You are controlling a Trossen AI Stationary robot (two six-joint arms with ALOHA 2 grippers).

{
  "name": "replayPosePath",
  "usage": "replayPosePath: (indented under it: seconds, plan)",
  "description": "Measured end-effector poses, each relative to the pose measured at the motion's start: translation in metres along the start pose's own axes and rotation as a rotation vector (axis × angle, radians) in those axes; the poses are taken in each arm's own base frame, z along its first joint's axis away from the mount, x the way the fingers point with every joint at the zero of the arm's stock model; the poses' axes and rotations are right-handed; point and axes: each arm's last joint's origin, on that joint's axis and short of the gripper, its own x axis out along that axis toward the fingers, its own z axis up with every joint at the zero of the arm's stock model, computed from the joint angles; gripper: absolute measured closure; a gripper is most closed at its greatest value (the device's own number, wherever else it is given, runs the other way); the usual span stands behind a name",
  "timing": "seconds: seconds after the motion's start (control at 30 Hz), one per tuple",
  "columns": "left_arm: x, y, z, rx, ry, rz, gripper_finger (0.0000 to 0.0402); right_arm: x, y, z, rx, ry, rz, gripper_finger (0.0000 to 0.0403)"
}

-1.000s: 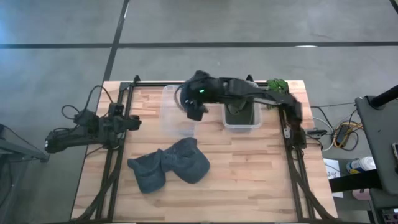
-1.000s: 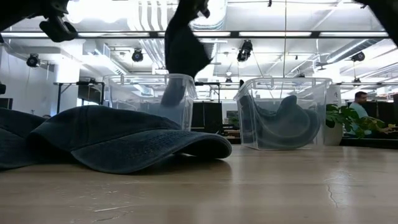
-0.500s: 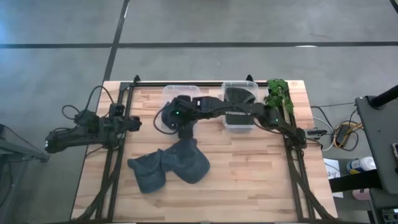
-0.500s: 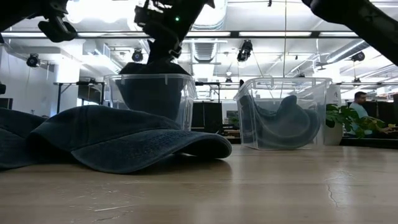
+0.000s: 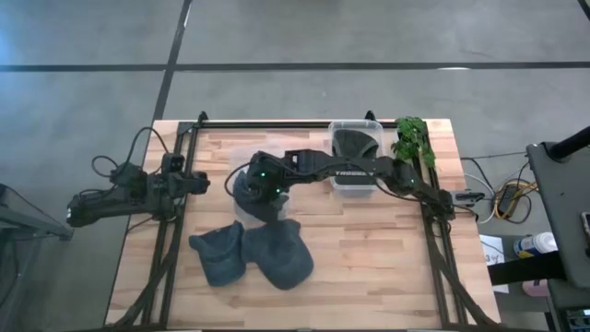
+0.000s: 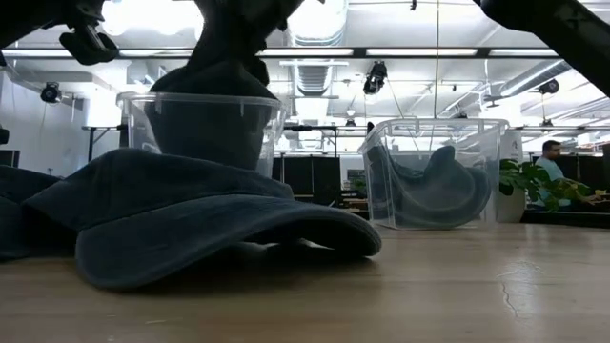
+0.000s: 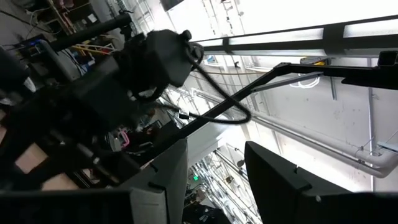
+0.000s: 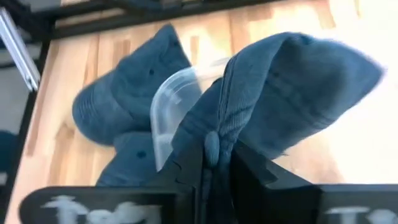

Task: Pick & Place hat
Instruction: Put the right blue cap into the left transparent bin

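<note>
Since the earlier frames the clear bin (image 6: 200, 129) is sitting closer in the low view, shoved up against the hats on the table, and in the high view the right gripper (image 5: 261, 189) is now working left of centre rather than up by the back edge. Nearest the low camera, a blue denim cap (image 6: 219, 224) is lying brim-forward across the left half of the frame, with a second cap (image 5: 219, 254) beside it showing in the lower left-centre of the high view. Just behind them the bin is standing — or being dragged; whether it is fully on the wood is hard to say — with a held hat (image 8: 280, 99) hanging into it. The right wrist view is showing that hat's crown button pinched between the gripper's fingers (image 8: 186, 171), so the pincer is clamping the fabric over the bin's rim. Farther back, at right of centre, a second bin (image 6: 438, 171) is already holding a hat (image 5: 355, 143), with a plant (image 5: 410, 138) beside it. The left gripper (image 5: 83, 210) is waiting above the table's left side; I cannot tell how its pincer stands. My judgement: the placing is nearly done, but letting go cleanly matters, since the bin seems to be shifting with the hat.
</note>
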Motion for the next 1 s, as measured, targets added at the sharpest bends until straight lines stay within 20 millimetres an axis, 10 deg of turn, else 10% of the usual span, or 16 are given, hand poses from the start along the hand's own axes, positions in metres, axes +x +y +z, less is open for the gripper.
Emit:
replayPosePath:
  seconds: [0.2,0.67,1.0]
  plan:
    - [0.000,0.000,0.000,-0.007,-0.001,0.000,0.0248,-0.023,0.003,0.007,0.024,-0.053,-0.078,0.0311]
    - [0.000,0.000,0.000,-0.004,-0.013,0.005,0.0248,-0.052,-0.021,0.017,0.094,-0.101,-0.128,0.0391]
    - [0.000,0.001,0.000,0.019,-0.010,0.008,0.0248,-0.023,-0.034,0.006,0.226,0.015,0.035,0.0277]
